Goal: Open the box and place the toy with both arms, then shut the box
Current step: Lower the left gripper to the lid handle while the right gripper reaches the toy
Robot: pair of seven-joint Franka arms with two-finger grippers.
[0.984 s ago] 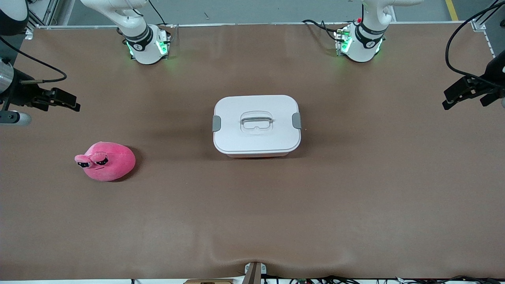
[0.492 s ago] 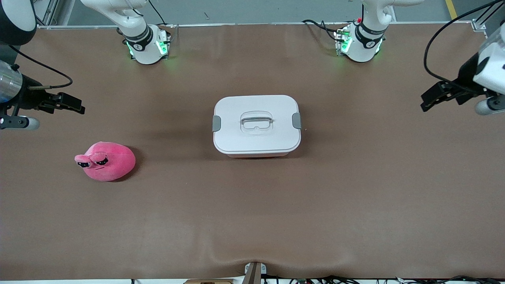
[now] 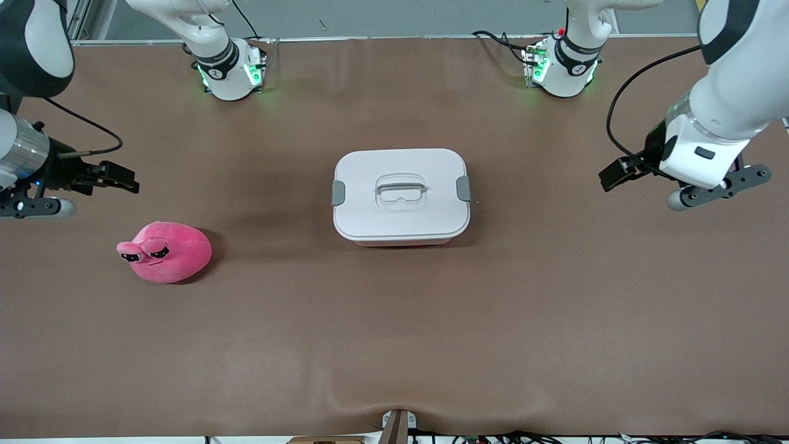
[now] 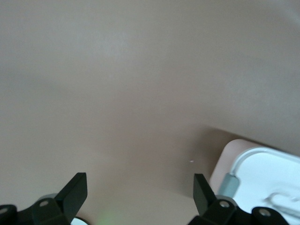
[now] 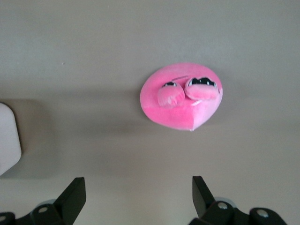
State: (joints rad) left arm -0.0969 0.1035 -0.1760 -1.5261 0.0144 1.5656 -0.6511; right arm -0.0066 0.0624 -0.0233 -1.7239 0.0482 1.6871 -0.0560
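The box (image 3: pixel 401 194) sits shut in the middle of the table, its white lid on and a grey clip at each end. A corner of it shows in the left wrist view (image 4: pixel 262 180) and an edge in the right wrist view (image 5: pixel 8 138). The pink plush toy (image 3: pixel 165 251) lies toward the right arm's end, nearer the front camera than the box, and shows in the right wrist view (image 5: pixel 182 96). My right gripper (image 3: pixel 126 180) is open and empty over bare table beside the toy. My left gripper (image 3: pixel 611 177) is open and empty over bare table at the left arm's end.
The brown table cover (image 3: pixel 394 333) is bare apart from the box and toy. The two green-lit arm bases (image 3: pixel 229 73) (image 3: pixel 560 69) stand along the edge farthest from the front camera. Cables run along the nearest edge.
Both grippers have moved inward over the table toward the box, the left one farther than the right. The box and toy have not moved.
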